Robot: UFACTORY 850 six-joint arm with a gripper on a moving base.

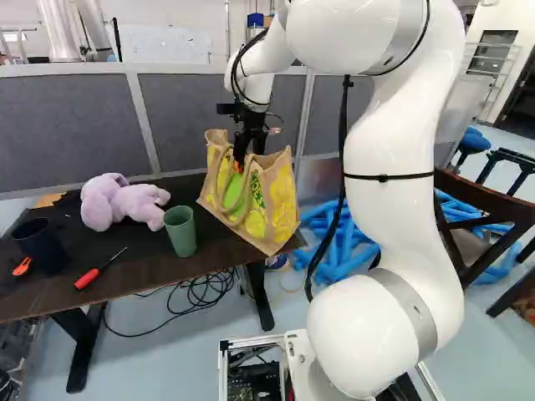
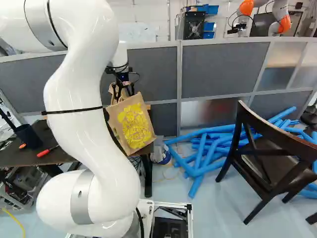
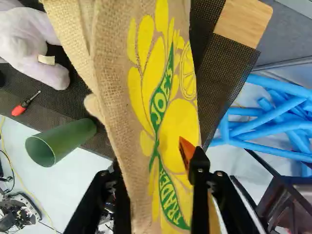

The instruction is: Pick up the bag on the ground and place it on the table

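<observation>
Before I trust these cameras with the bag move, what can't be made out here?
- What the bag holds: its own walls hide the inside in both base views and the wrist view.
- Whether its base touches the table: hidden by the bag in the left base view.
- Whether the tool grips it: cloth covers one side in the wrist view.
- The dark piece beyond the chair: cut off by the right base view's edge.

We are arching our smooth white jointed arm (image 1: 397, 150) upward and forward, angling its white wrist (image 1: 257, 88) down and pointing our black two-fingered end effector (image 2: 124, 97) downward; its fingers (image 3: 199, 168) are standing apart, one orange pad (image 3: 185, 149) showing.
</observation>
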